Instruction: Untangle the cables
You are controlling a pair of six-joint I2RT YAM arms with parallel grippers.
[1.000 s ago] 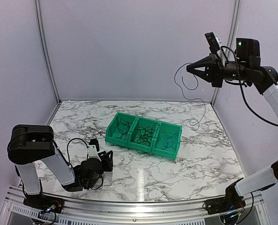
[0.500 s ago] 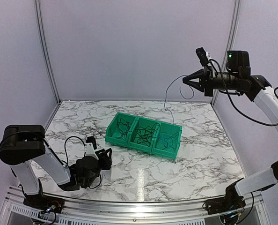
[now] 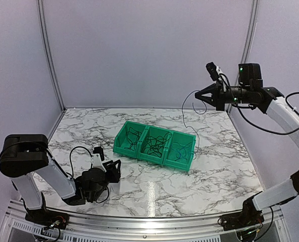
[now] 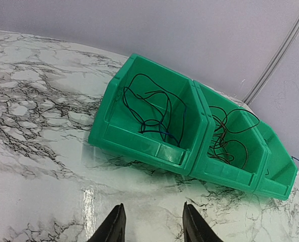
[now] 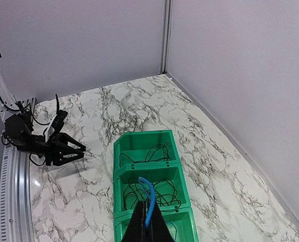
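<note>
A green three-compartment bin [image 3: 139, 151] sits mid-table; it also shows in the left wrist view [image 4: 154, 146] and the right wrist view [image 5: 120, 151]. Each compartment holds thin wires: black in the left [image 4: 154, 108] and middle [image 4: 230, 136] compartments. My right gripper [image 3: 197, 95] hangs high above the bin's right end, shut on a blue cable [image 5: 148, 201] whose length dangles down [image 3: 185, 118] towards the right compartment. My left gripper [image 4: 152, 224] is open and empty, low over the table in front of the bin's left end.
White frame posts [image 3: 48, 60] and lilac walls enclose the marble table [image 3: 154, 189]. My left arm [image 3: 84, 184] lies low at the near left. The aluminium rail [image 3: 139, 222] runs along the near edge.
My right gripper has come down and to the left with the blue cable, from beyond the bin's right end to above its right compartment. The left arm has barely moved.
</note>
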